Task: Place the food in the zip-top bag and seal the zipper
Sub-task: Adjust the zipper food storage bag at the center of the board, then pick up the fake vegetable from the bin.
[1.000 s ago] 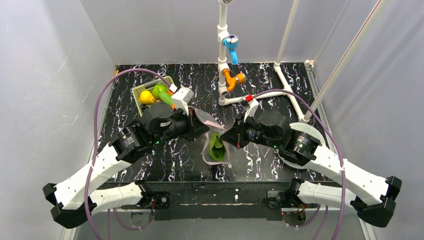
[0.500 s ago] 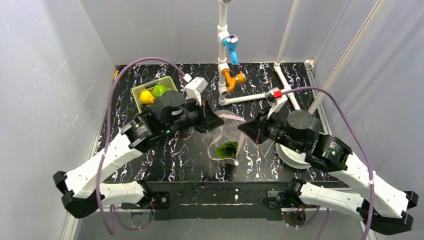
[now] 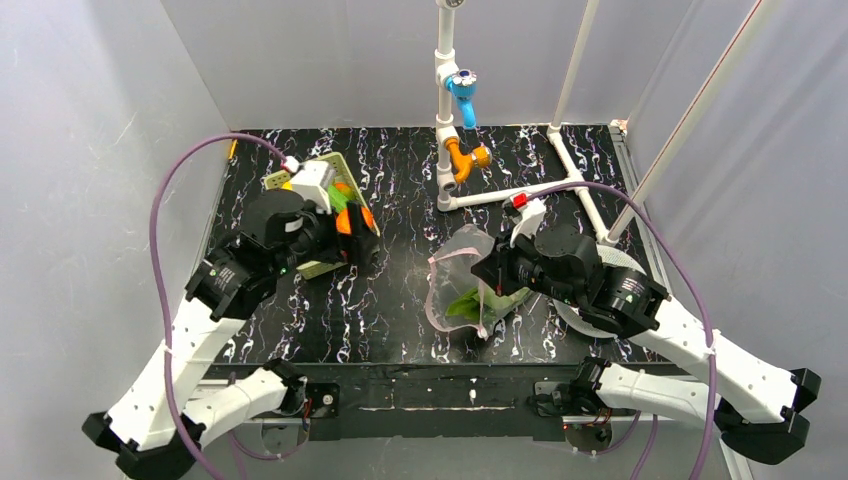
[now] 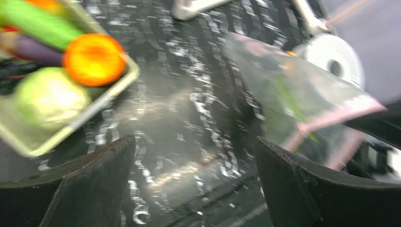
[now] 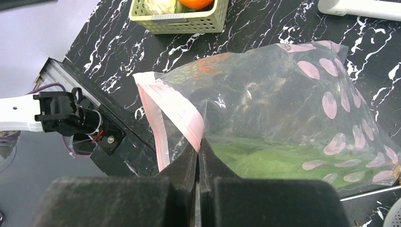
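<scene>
Right tool [image 5: 199, 158] is pressed together on the zipper [image 5: 172, 106], pinching that pink strip at the mouth of the zip-top bag [image 5: 283, 94]. The bag sits centre-right in the overhead view, hanging off the tool, and its lower end appears to rest on the tabletop [image 3: 400, 300]. The leafy green bunch [image 5: 269, 161] is inside, low in the bag. That film looks thin, floppy and slick. I'd judge it weighs next to nothing and will fold shut the moment the mouth loses support. The strip is the one stiffer part, so that's the place to hold it, and a second pinch on the far lip would hold it agape.

Left tool [image 4: 194, 184] is spread wide with nothing between its fingers, in the upper left of the overhead view, near the basket [image 4: 111, 90]. In there: an orange piece [image 4: 94, 59], a pale green round one [image 4: 49, 97] and the long green cucumber [image 4: 38, 23]. They look like light, smooth toys. The round ones are likely to squirt out of a pinch, so take them across the widest part. The cucumber wants a grip at mid-length.
</scene>
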Tool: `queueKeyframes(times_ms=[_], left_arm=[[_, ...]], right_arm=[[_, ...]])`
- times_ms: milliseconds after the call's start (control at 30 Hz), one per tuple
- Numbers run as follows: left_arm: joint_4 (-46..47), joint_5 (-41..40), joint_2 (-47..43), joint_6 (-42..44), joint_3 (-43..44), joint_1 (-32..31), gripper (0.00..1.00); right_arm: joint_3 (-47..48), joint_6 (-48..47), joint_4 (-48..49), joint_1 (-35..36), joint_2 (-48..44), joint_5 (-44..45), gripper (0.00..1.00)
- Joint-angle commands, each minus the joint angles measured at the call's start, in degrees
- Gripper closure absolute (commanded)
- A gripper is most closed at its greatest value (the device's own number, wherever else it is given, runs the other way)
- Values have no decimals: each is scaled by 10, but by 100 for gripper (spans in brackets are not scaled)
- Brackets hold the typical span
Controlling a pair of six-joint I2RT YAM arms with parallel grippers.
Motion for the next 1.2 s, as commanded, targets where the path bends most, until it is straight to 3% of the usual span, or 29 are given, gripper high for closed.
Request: queueKeyframes(times_ms=[0,133,300,600,667,767,967,1033,1167], left_arm=[[-36,-44,31,69,-11,133,4],[-11,-28,117,61,22,226,4],[93,-25,214,8,35,287,6],[289,0,357,-132,26,317,34],[296,1,388,-174,32,317,41],[283,-4,426,-226,43,317,41],[216,-96,443,-322,31,314,31],[242,-75,454,-341,21,313,29],[259,-27,502,-354,34,314,38]], right_arm=[[2,3,47,-1,-1,-11,99],[1,9,45,-1,2,-17,99],[10,9,41,-1,3,-20,99],[-4,17,53,-1,-10,-29,99],[-11,19,58,-1,-8,-32,99],[-12,19,59,-1,-3,-37,99],[-20,17,66,-1,-12,-37,99],[-22,16,65,-1,-12,-35,99],[-23,15,63,-1,-9,-36,99]])
